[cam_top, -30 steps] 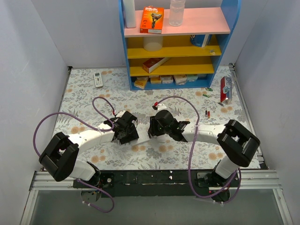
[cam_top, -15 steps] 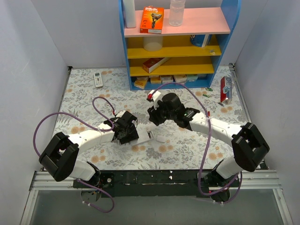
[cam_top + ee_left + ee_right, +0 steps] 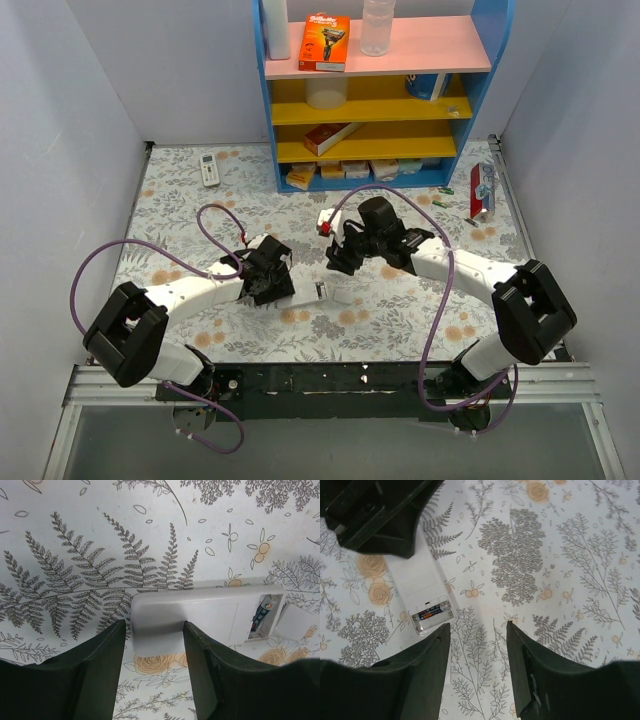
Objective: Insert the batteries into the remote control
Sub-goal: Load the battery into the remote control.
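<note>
Remote control (image 3: 312,291): lying flat, smooth back up, on the flowery table (image 3: 180,220), around the middle and a bit closer to the near edge. Gripping the end nearest the left edge with the left gripper (image 3: 154,630), one finger just past it and the other on top of the back and nothing else in the grip. Probably holding it like this to stop it sliding while cells are going in. Leaving the other end free, pointing toward the right edge, with the little battery box (image 3: 262,615) open and facing up, easy to reach from above. Resting the small white lid (image 3: 297,622) on the table just beside that open end, out of the way.

Looking into the box from the right wrist view: one of the batteries (image 3: 432,613) sitting in one slot, dark with orange print, and the slot next to it looking white and bare. Guessing that one more cell is needed, though hard to be sure.

Hanging the right gripper (image 3: 477,630) just past the open end, on the far side of it, fingers about half open and carrying nothing. Probably getting ready to go and fetch another cell.

Farther back, near the far left corner: a smaller white remote (image 3: 209,168) with buttons, lying alone. Standing at the far edge: a blue shelf (image 3: 262,110) holding boxes and bottles, with an orange box (image 3: 325,42) on its top board.
</note>
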### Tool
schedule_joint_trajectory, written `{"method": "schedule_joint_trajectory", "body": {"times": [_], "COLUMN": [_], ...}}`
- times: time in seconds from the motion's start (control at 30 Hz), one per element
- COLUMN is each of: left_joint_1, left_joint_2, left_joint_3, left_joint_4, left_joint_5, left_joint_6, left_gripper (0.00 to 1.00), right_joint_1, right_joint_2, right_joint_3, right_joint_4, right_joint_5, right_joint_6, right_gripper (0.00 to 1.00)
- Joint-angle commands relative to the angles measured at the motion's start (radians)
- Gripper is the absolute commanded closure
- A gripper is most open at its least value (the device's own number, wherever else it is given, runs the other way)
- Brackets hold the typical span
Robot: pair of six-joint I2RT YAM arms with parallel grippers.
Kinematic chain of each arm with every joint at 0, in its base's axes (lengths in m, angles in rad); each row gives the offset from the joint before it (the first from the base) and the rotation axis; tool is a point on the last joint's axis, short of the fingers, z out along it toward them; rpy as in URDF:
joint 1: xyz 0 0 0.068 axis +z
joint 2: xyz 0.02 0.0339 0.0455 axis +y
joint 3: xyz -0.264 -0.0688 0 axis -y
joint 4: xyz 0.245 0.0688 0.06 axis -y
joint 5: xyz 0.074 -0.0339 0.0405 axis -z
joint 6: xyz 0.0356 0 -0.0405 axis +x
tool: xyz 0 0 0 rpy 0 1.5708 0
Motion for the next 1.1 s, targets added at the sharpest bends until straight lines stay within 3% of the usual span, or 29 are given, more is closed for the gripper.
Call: {"method": "schedule_joint_trajectory", "body": {"times": [0.0, 0.27, 0.53, 0.6, 1.07], "left_joint_1": [0.025, 0.068, 0.068, 0.070, 0.070], "left_joint_2": [0.007, 0.052, -0.083, -0.092, -0.022], "left_joint_3": [0.043, 0.106, 0.062, 0.030, 0.027], "left_joint_4": [0.028, 0.046, 0.032, 0.043, 0.014], "left_joint_5": [-0.043, -0.034, 0.026, 0.063, 0.118], "left_joint_6": [0.075, 0.144, 0.058, 0.044, 0.041], "left_gripper": [0.51, 0.47, 0.12, 0.09, 0.18], "right_joint_1": [-0.006, 0.021, 0.032, 0.035, 0.044], "right_joint_2": [-0.006, 0.044, 0.060, 0.076, 0.162], "right_joint_3": [-0.041, -0.061, -0.111, -0.108, -0.058], "right_joint_4": [0.039, 0.087, 0.153, 0.153, 0.131], "right_joint_5": [-0.146, -0.184, -0.172, -0.167, -0.166], "right_joint_6": [-0.126, -0.092, -0.058, -0.061, -0.083], "right_gripper": [0.44, 0.49, 0.56, 0.56, 0.61]}}
